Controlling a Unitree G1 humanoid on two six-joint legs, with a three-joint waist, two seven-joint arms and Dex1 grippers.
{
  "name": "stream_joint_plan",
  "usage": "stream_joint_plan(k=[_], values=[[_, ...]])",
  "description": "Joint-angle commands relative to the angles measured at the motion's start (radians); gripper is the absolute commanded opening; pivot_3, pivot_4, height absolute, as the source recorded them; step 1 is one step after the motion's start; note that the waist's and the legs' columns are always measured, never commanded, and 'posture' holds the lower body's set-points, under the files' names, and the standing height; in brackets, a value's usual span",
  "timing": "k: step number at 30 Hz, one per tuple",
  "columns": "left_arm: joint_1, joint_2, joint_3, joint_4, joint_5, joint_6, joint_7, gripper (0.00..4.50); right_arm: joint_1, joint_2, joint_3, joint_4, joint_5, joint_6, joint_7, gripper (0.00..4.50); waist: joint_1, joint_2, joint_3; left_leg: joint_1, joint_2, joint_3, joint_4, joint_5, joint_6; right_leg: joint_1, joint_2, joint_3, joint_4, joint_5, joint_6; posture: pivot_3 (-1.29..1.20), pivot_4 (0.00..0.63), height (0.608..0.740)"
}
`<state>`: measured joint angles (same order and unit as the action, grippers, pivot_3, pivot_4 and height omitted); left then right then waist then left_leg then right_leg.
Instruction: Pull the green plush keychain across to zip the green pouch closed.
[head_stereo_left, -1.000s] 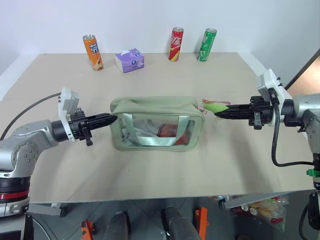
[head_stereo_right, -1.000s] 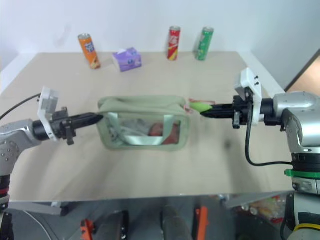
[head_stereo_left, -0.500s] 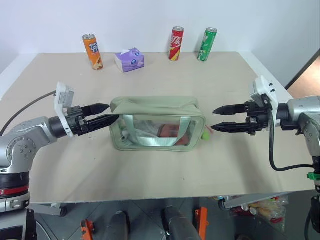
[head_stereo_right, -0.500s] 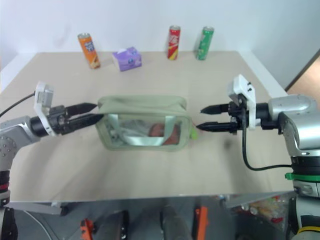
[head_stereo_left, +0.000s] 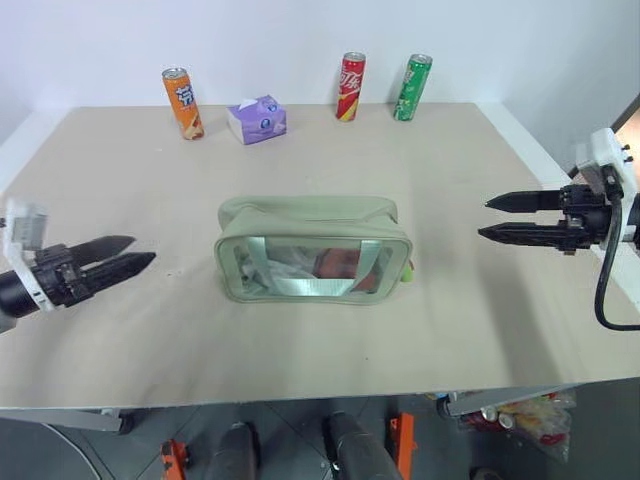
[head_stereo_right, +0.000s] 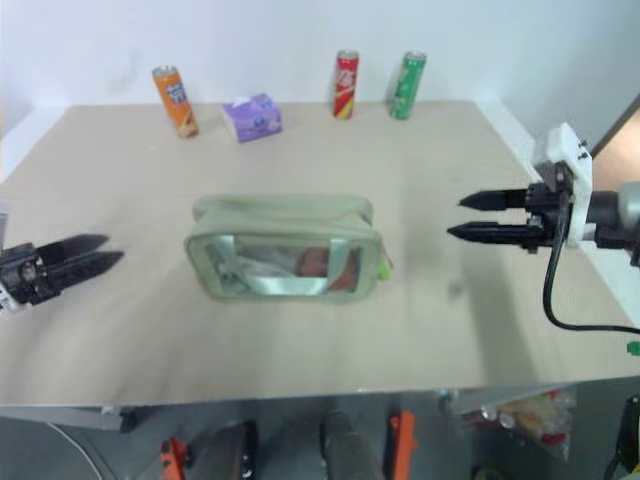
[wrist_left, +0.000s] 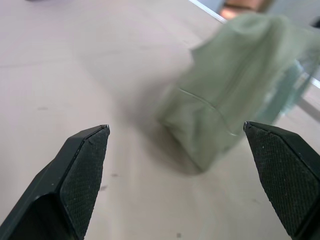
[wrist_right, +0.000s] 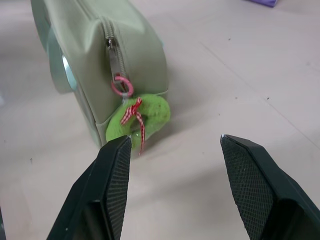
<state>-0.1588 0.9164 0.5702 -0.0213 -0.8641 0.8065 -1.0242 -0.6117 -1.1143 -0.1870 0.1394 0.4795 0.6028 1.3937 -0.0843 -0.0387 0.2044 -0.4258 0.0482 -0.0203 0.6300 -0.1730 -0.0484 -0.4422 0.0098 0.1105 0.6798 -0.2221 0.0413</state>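
Both our arms have drawn back from the pouch since a second ago: our left gripper and right gripper now hover well apart from it on either side, each with fingers spread and empty. Between them the green pouch lies on the table, its zipper run to the right end, where the green plush keychain hangs loose. Farther back stand an orange can, a purple tissue pack, a red can and a green can.
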Motion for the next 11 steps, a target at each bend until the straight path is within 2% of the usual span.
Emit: stream_joint_plan(k=[1, 6, 11], values=[[0.0, -0.031, 0.056, -0.012, -0.032, 0.014, 0.061, 4.45, 0.062, 0.01, -0.133, -0.074, 0.072, 0.051, -0.066, 2.92, 0.001, 0.0, 0.0, 0.0, 0.0, 0.0, 0.0, 0.0, 0.0, 0.0, 0.0, 0.0, 0.0, 0.0, 0.0, 0.0, 0.15, 0.74], [0.01, -0.079, 0.053, -0.019, -0.052, 0.027, 0.103, 4.45, 0.19, 0.025, -0.197, -0.138, 0.099, 0.076, -0.121, 2.92, 0.005, 0.0, 0.0, 0.0, 0.0, 0.0, 0.0, 0.0, 0.0, 0.0, 0.0, 0.0, 0.0, 0.0, 0.0, 0.0, 0.15, 0.74], [-0.013, -0.079, 0.013, -0.013, -0.071, 0.053, 0.094, 4.45, 0.218, 0.035, -0.189, -0.164, 0.114, 0.075, -0.153, 2.92, 0.002, 0.0, 0.0, 0.001, 0.0, 0.001, 0.0, 0.0, 0.0, 0.001, 0.0, 0.001, 0.0, 0.0, 0.0, 0.0, 0.15, 0.74]])
